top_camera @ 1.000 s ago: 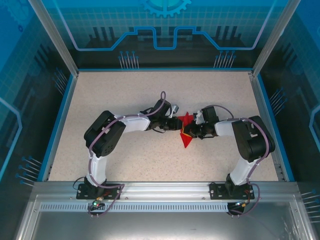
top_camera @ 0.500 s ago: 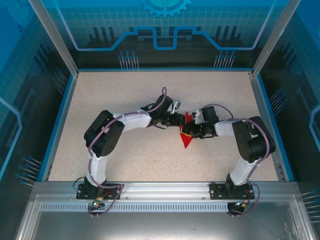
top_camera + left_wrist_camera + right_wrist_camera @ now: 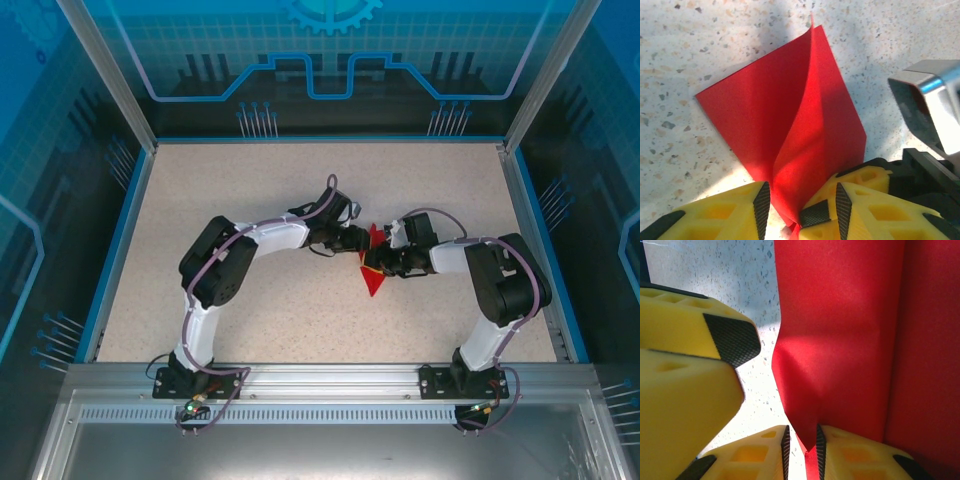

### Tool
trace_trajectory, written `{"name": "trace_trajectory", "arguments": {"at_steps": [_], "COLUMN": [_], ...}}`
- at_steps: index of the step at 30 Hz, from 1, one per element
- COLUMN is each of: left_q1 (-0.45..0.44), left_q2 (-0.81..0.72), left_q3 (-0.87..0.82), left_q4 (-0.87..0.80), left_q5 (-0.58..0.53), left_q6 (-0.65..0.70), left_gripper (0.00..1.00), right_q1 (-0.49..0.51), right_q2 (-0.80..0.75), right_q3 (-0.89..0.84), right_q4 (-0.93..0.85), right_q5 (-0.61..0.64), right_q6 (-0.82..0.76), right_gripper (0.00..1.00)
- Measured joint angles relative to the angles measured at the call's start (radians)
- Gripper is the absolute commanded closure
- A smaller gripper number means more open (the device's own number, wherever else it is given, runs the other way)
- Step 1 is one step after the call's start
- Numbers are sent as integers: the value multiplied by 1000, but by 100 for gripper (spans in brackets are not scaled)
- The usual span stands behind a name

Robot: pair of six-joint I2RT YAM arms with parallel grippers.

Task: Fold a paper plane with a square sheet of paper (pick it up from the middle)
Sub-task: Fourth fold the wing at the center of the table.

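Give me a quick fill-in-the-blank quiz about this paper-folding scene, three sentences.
1. The paper is ___.
2. The left gripper has ___ fingers with black pads.
3. The speckled table has a ___ border.
Missing words: red; yellow; blue.

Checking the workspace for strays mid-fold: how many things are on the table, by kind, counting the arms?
Red paper: 1
Robot arms: 2
Total: 3
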Motion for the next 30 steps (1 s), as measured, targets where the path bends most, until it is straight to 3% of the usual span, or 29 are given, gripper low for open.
{"name": "trace_trajectory", "arguments": {"at_steps": [12, 26, 30], "left_q1": [5, 5, 6], "left_q2": [39, 57, 57], "left_q3": [14, 20, 24], "left_q4": [-33, -30, -35], "left_q5": [6, 42, 42], "left_q6": [4, 0, 4], "left_gripper": [67, 95, 98], "right_q1": [0, 0, 0], "right_q2": [-1, -1, -1], "right_q3": [-5, -6, -6], "right_q4": [2, -1, -2], "right_q5": [14, 21, 21], "right_q6": [-3, -3, -4], "right_gripper": [85, 86, 86]}}
